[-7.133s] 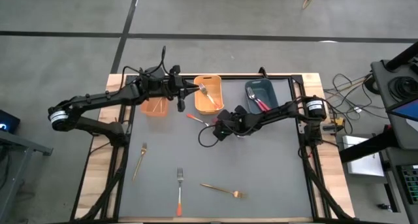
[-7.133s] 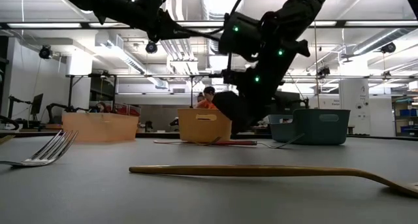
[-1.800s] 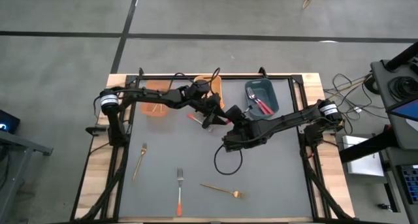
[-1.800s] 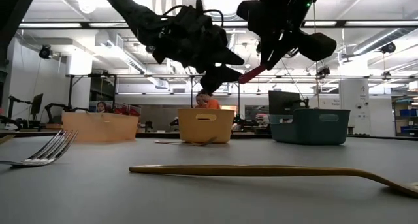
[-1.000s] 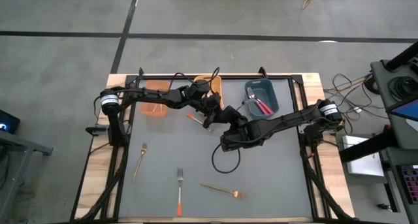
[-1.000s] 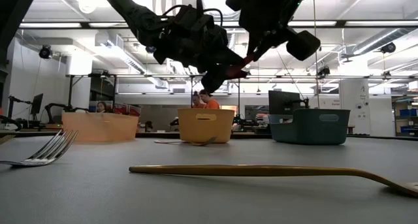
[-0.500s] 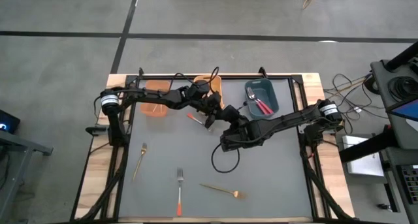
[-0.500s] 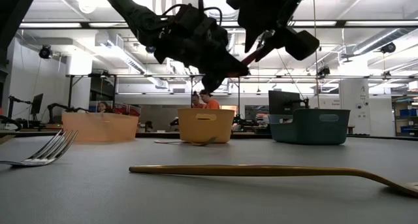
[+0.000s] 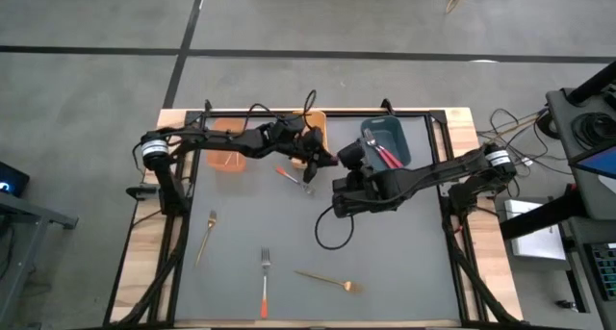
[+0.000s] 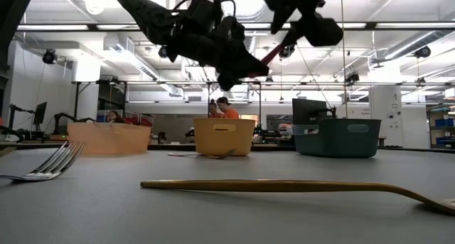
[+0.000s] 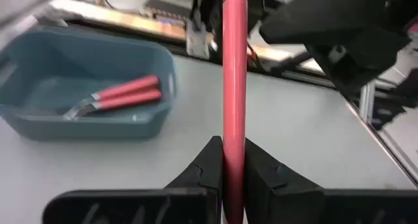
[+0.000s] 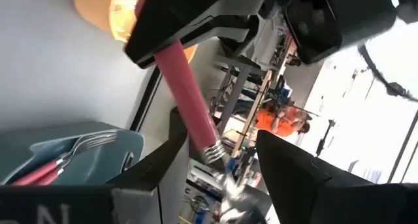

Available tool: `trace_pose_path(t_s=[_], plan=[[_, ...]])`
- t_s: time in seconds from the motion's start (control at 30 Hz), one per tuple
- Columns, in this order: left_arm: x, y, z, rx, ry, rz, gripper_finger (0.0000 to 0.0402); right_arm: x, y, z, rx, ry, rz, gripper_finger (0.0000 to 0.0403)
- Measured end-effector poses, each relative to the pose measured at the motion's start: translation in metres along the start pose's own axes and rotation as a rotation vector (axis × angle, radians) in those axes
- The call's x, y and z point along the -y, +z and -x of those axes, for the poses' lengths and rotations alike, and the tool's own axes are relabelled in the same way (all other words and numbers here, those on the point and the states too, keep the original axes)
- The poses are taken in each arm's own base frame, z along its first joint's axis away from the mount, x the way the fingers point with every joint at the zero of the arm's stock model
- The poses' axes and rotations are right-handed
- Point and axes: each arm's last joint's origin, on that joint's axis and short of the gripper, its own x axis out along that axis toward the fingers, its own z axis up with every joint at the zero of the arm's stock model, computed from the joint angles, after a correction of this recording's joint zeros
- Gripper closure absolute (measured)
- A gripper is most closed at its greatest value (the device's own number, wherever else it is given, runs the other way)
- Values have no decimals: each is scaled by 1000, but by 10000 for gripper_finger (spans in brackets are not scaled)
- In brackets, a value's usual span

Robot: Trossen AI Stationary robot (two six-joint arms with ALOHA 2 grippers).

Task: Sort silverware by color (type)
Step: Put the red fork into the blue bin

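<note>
Gripping a pink-handled fork (image 11: 234, 87), the left end effector (image 11: 226, 160) faces the parted right end effector (image 12: 219, 160).

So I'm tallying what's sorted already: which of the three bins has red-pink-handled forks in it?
The blue bin, rightmost of the three at the table's far edge. Two red-pink-handled forks lie inside it. The two orange bins beside it show none.

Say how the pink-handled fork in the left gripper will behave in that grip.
The pink fork looks stiff: its handle runs straight out of the left gripper. The handle is glossy and round, so it may slip or twist. Only a short stretch is pinched, so it could pivot. It looks slim, probably light.
</note>
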Motion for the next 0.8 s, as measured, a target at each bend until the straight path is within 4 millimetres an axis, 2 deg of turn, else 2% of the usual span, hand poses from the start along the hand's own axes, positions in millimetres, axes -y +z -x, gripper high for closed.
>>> trace_pose_path(t_s=[0.17,0.4,0.57,0.8], plan=[[-6,8,11,25,26,-2,390,11,-13,8,-7,-52,-106,230],[-6,23,26,80,105,-46,390,28,-36,22,22,-89,-412,230],[-2,34,37,120,223,-110,390,38,-53,31,60,-97,-713,238],[15,49,51,158,374,-203,390,45,-75,42,112,-49,-1252,245]])
